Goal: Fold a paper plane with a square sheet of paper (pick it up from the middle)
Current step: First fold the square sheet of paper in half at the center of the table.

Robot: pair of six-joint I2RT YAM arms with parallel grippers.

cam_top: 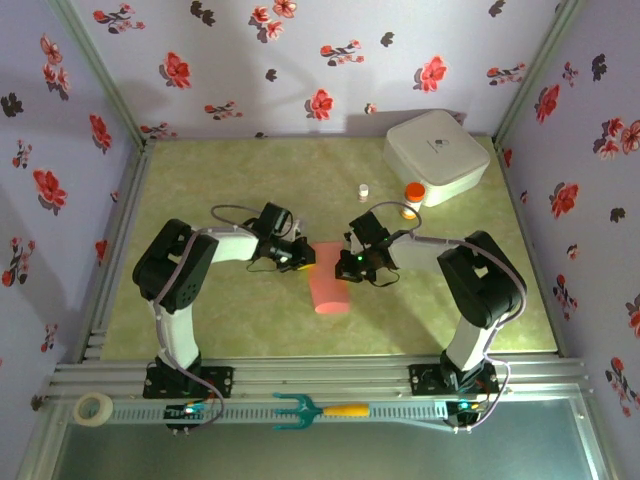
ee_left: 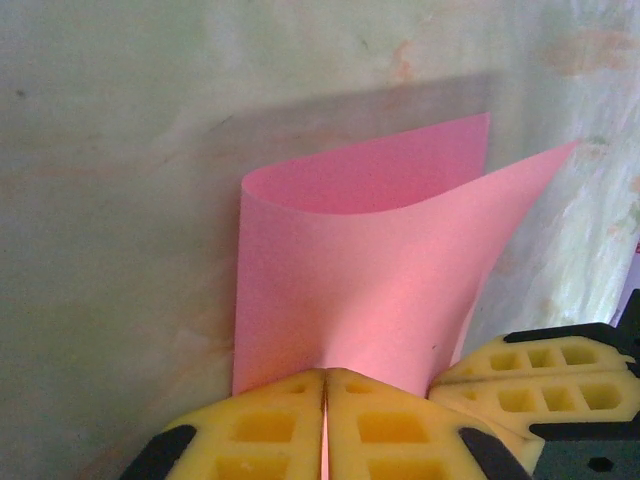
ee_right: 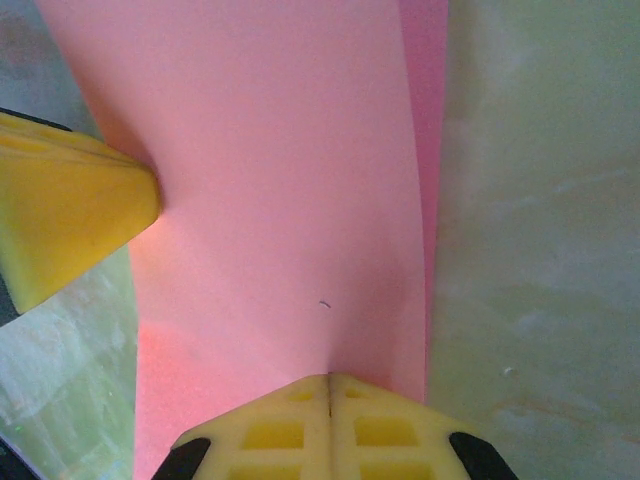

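Pinching the square sheet of paper (cam_top: pixel 328 290) short of its far edge, the left gripper (ee_left: pixel 325 382) and right gripper (ee_right: pixel 330 384) were each clamped on it, side by side. The sheet curled over at the centre of the table (cam_top: pixel 200 320), its free end toward 6 o'clock; the white box (cam_top: pixel 437 155) sat at 1 o'clock.

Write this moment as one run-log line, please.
pink sheet: curled over, bend rounded | left hand: shut on pink sheet | right hand: shut on pink sheet
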